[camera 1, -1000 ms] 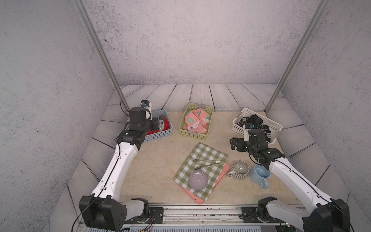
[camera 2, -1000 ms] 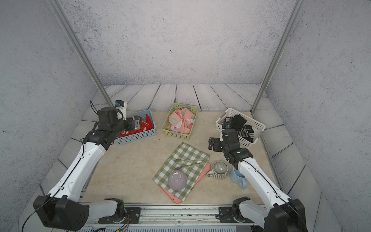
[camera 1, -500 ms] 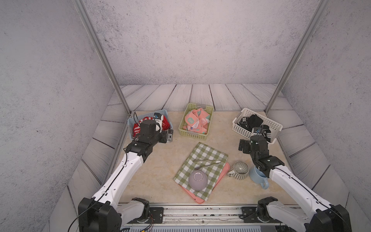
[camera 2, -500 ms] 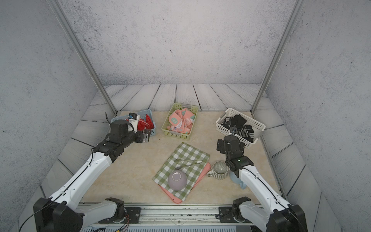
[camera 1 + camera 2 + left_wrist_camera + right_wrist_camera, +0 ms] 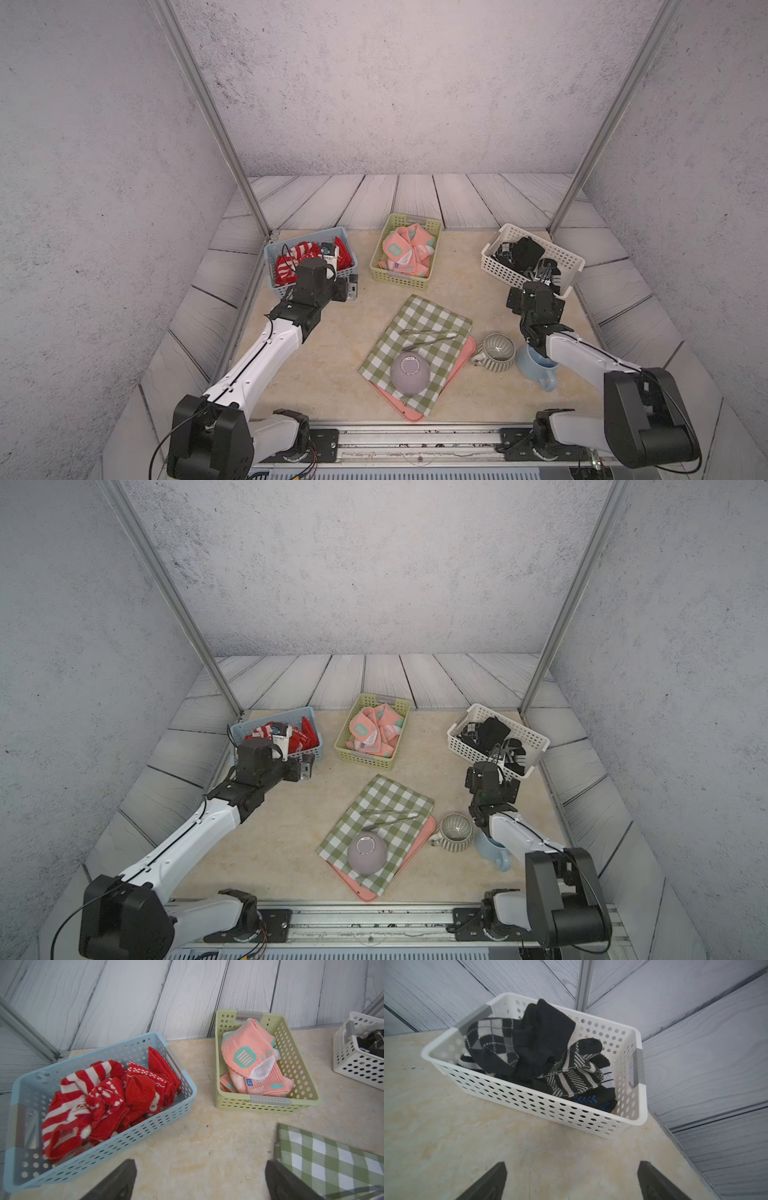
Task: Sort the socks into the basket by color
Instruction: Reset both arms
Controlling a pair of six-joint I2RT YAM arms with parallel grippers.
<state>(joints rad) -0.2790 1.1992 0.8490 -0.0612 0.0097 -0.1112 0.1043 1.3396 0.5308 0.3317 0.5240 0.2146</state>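
The socks lie sorted in three baskets. Red and white socks [image 5: 108, 1095] fill the blue basket [image 5: 187, 1093], salmon-pink socks [image 5: 249, 1057] the green basket [image 5: 268, 1106], and black patterned socks [image 5: 533, 1053] the white basket [image 5: 529, 1101]. In both top views my left gripper [image 5: 351, 286] [image 5: 306, 766] hangs by the blue basket's near right corner. In the left wrist view it [image 5: 200, 1162] is open over bare tabletop. My right gripper [image 5: 536, 297] [image 5: 572, 1164] is open too, just in front of the white basket, with nothing between its fingers.
A green-and-white checked cloth [image 5: 428, 320] covers a pink tray [image 5: 463, 365] at the front centre. On it are an upturned lilac bowl [image 5: 409, 374] and metal tongs [image 5: 430, 334]. A blue mug [image 5: 540, 372] stands partly under my right forearm, and a striped mug in the clear to its left.
My left gripper has drawn back from over the blue basket, nearer and to the right. My right gripper has shifted right and now faces the white basket. Both stayed open.
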